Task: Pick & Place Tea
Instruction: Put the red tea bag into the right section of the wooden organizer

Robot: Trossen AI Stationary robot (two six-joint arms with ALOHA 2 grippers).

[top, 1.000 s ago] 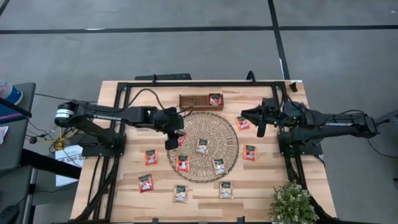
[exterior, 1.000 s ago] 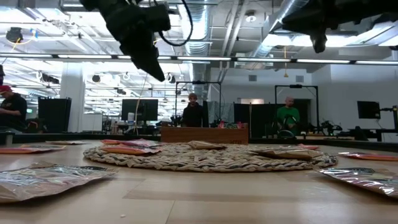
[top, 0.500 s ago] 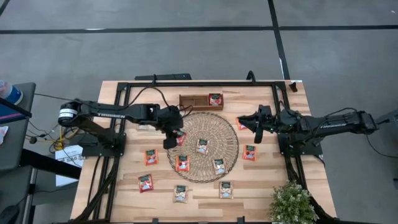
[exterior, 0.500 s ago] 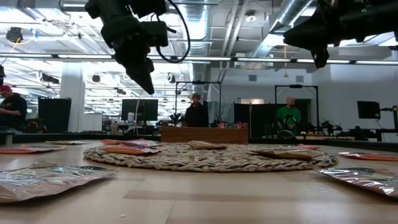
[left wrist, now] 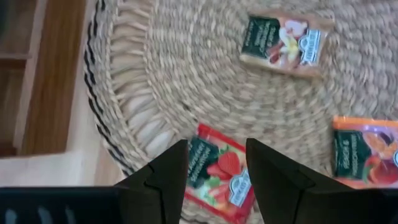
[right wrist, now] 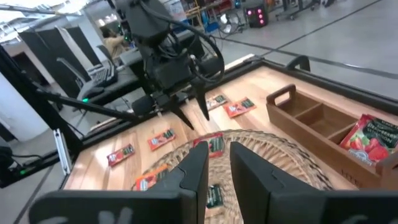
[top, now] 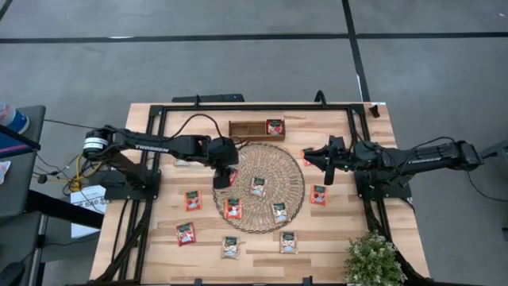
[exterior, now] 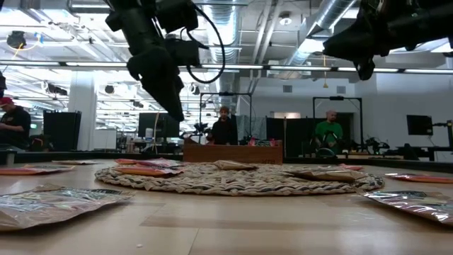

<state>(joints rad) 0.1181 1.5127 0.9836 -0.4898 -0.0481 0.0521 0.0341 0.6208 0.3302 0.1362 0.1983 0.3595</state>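
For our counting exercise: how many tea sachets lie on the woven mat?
4. A red sachet at the mat's left edge under the left gripper, a beige sachet near the centre, an orange sachet lower left, another beige sachet lower right. The left arm may hide more.

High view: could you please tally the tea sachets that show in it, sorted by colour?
Red-orange sachets: 7
Beige sachets: 5
Total: 12
The left arm may hide others in this view.
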